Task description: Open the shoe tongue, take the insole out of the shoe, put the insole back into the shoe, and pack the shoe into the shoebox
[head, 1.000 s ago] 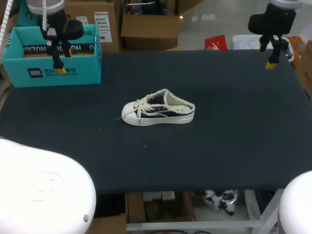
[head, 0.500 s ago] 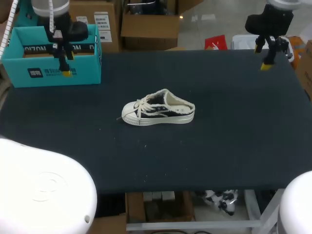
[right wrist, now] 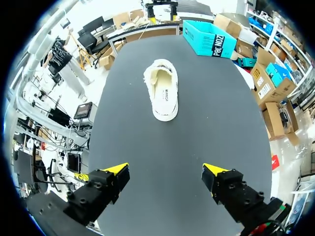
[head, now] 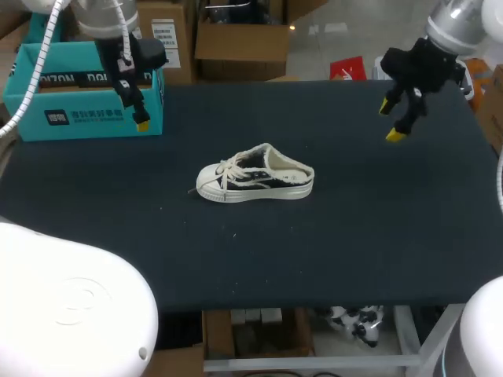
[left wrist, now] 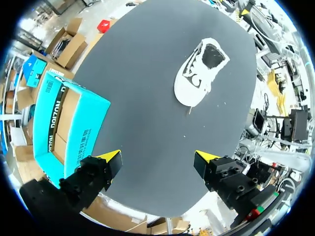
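Note:
A cream and black canvas shoe [head: 255, 176] with white laces lies on its sole in the middle of the dark table, toe to the left. In the left wrist view the shoe [left wrist: 201, 73] is far ahead of the fingers; the right wrist view looks into the shoe [right wrist: 163, 89] from the heel end, its pale lining showing. A teal shoebox [head: 82, 90] stands open at the table's back left corner. My left gripper [head: 134, 100] hangs open in front of the box [left wrist: 64, 125]. Open as well, my right gripper [head: 391, 120] hovers over the back right of the table.
The dark table [head: 330, 236] stretches wide around the shoe. Its front edge runs between my two white arm bases, and the teal box fills the back left corner.
Both arms have swung inward toward the shoe: the left gripper moved right and down past the box front, the right gripper moved left and down over the table. Shoe and box have not moved.

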Controlling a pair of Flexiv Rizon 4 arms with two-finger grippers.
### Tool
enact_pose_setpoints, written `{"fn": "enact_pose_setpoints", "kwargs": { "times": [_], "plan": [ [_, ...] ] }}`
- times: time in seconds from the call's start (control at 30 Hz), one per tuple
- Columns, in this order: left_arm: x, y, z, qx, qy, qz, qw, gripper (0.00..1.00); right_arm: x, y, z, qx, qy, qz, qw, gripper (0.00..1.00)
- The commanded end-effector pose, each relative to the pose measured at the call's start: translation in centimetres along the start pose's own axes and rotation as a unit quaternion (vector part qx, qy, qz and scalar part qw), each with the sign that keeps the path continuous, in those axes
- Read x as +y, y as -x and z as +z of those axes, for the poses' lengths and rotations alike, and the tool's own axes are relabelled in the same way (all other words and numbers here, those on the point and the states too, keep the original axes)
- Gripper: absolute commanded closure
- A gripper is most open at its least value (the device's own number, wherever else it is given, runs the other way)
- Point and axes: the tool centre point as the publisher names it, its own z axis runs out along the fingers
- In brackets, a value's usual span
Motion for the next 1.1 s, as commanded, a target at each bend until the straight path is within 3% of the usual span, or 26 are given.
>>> {"fn": "enact_pose_setpoints", "kwargs": {
  "times": [0.03,0.07,0.67,0.8,0.97,1.1],
  "plan": [
    [0.2,-1.6,0.6,-0.035,-0.012,-0.056,0.998,0.0,0.4,-0.6,2.8,-0.019,0.037,0.006,0.999,0.0],
    [0.1,-1.8,0.7,-0.018,-0.014,-0.053,0.998,0.0,0.8,-0.7,3.1,-0.016,0.044,0.009,0.999,0.0],
    [0.0,-2.0,0.7,-0.024,-0.008,-0.061,0.998,0.0,1.2,-0.8,3.5,-0.015,0.049,0.018,0.999,0.0],
    [-1.7,-2.6,1.3,-0.005,-0.008,-0.136,0.991,0.0,3.1,-0.6,4.9,-0.025,0.062,0.026,0.997,0.0],
    [-3.6,-5.4,2.6,-0.037,0.023,-0.232,0.972,0.0,5.4,-1.0,8.7,-0.026,0.089,0.018,0.996,0.0],
    [-4.5,-6.8,2.7,-0.034,0.014,-0.297,0.954,0.0,6.4,-1.3,10.8,-0.029,0.115,0.028,0.993,0.0]
  ]
}}
